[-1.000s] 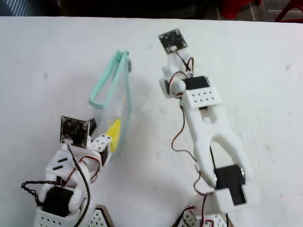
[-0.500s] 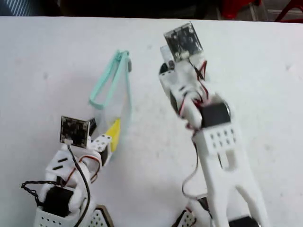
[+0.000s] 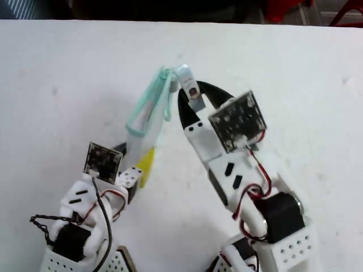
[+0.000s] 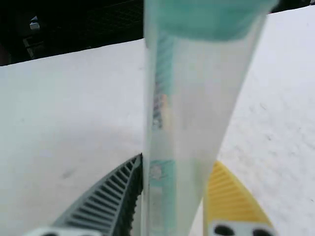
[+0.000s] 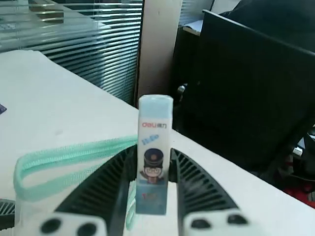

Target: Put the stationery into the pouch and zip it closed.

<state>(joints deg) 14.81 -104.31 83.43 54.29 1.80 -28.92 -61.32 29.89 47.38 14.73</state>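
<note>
fingers of the left gripper (image 4: 177,164) are pinched on the clear, teal-edged pouch (image 4: 192,98) above the white table (image 3: 51,56). the right gripper (image 5: 151,157) clamps an eraser (image 5: 155,128), just beside the pouch's zip edge.

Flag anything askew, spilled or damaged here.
Nothing is spilled or visibly damaged. One oddity: the pouch is not lying flat but pinched on edge in the left gripper, its mouth gaping. The right gripper holds the eraser upright near that mouth, not yet inside.
</note>
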